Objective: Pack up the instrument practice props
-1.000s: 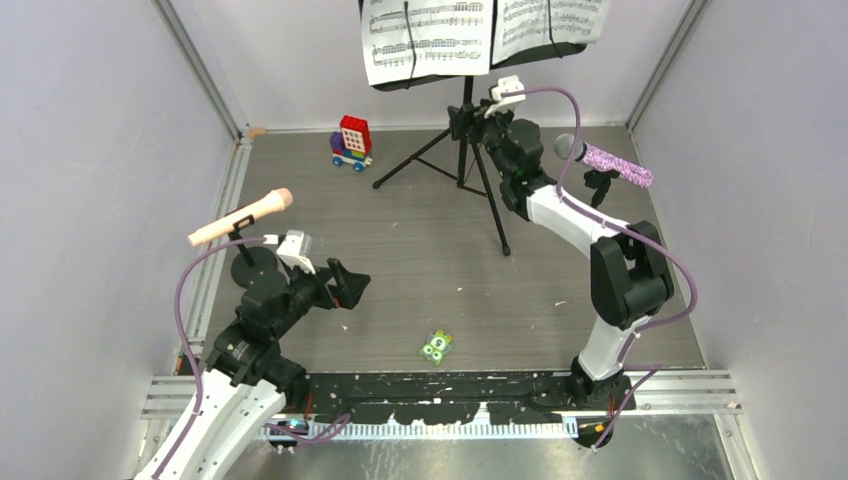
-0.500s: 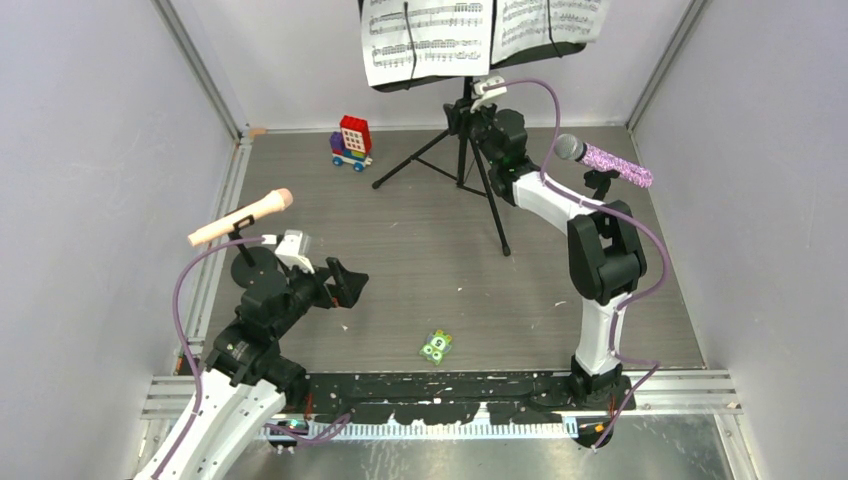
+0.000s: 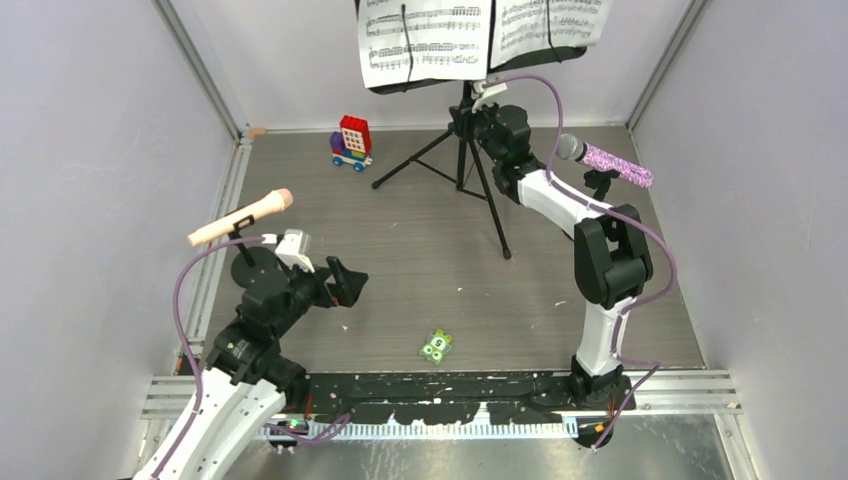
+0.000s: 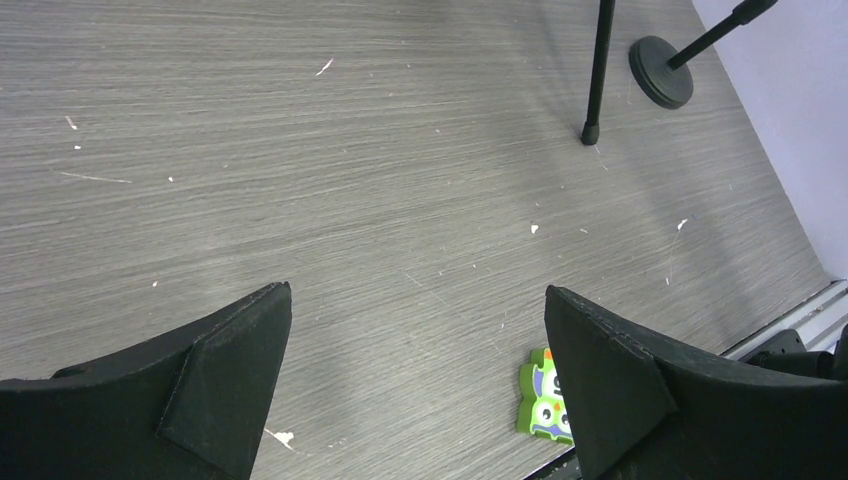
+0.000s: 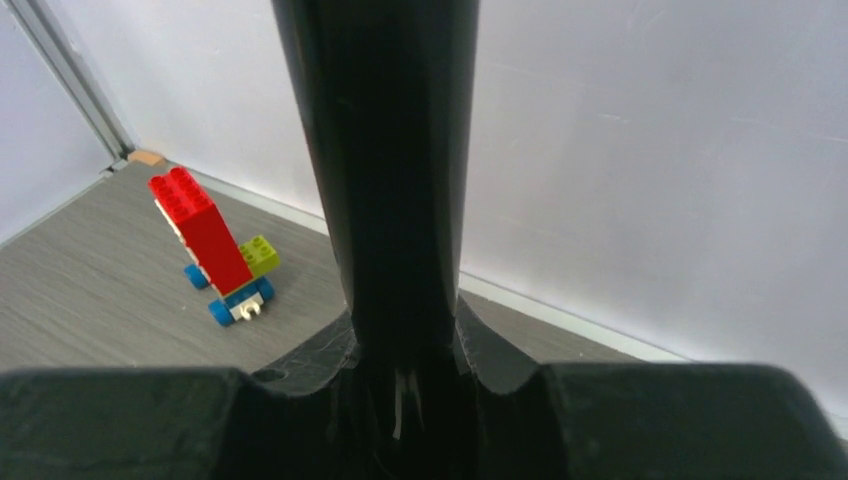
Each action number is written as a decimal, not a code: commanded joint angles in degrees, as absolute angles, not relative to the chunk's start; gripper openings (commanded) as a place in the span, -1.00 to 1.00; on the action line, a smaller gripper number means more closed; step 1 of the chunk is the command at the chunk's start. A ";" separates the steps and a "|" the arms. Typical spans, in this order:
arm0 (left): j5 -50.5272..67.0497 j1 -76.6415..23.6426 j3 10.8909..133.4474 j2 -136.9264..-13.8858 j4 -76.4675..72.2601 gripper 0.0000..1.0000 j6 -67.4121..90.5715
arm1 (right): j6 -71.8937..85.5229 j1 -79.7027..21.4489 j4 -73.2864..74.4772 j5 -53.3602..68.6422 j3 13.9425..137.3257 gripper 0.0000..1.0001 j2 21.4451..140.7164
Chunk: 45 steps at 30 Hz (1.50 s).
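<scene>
The black music desk [image 3: 440,83] stands on tripod legs [image 3: 492,205] at the back, with white sheet-music pages [image 3: 425,40] on it. My right gripper [image 3: 470,118] is shut on the stand's pole [image 5: 380,150], which fills the gap between the fingers [image 5: 320,360]. The pink microphone [image 3: 240,217] sits on its mount at the left. The purple-glitter microphone [image 3: 612,163] sits on its mount [image 3: 600,185] at the right. My left gripper [image 3: 348,285] is open and empty above the floor [image 4: 415,370]. A round mount base [image 4: 660,72] shows in the left wrist view.
A red-blue brick vehicle [image 3: 351,142] stands at the back left and shows in the right wrist view [image 5: 215,250]. A small green piece [image 3: 436,346] lies near the front, beside my left gripper's right finger [image 4: 538,400]. Grey walls close in three sides.
My right arm reached back to the stand's pole and closed on it. The desk and pages shifted slightly left. The left arm has hardly moved.
</scene>
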State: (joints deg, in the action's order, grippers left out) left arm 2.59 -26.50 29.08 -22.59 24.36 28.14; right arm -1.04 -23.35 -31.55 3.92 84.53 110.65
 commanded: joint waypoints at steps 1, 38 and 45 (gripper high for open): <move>2.28 -26.63 32.15 -22.34 23.79 0.99 29.01 | 3.18 -25.82 -24.07 3.64 84.86 -0.99 103.07; -0.79 -26.63 37.01 -13.93 30.77 0.99 31.13 | 4.47 -39.37 -31.21 -7.19 45.38 0.24 72.59; 1.60 -26.63 38.19 -13.05 27.00 0.99 29.02 | 2.96 -39.46 -30.70 -5.90 42.42 0.36 66.25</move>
State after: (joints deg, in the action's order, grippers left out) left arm 0.47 -26.50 35.53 -12.93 30.72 30.57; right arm 3.11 -39.18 -30.59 -6.26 43.75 70.72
